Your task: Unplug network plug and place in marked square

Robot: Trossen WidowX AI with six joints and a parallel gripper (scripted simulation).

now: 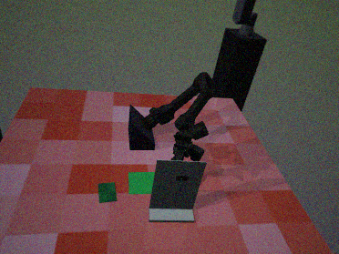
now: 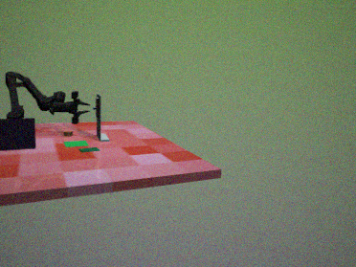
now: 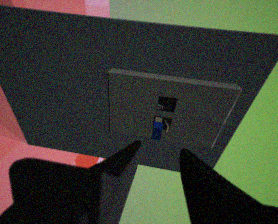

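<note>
The upright dark panel (image 1: 175, 194) (image 2: 98, 116) (image 3: 60, 75) stands on a pale base near the table's front. In the wrist view a grey socket plate (image 3: 200, 105) sits on the panel, with the small blue plug (image 3: 158, 129) seated in it below a dark opening. My gripper (image 3: 160, 149) (image 1: 180, 155) (image 2: 86, 104) is partly open and empty. It points at the panel's plug side, a short way off, with the plug in line just above the gap between my fingers. In the top view the plug is hidden behind the panel.
A bright green square (image 1: 140, 183) (image 2: 76, 144) and a smaller dark green square (image 1: 107, 192) (image 2: 89, 149) lie on the checkered red table left of the panel. A dark wedge (image 1: 141, 130) and a tall black box (image 1: 239, 69) stand behind.
</note>
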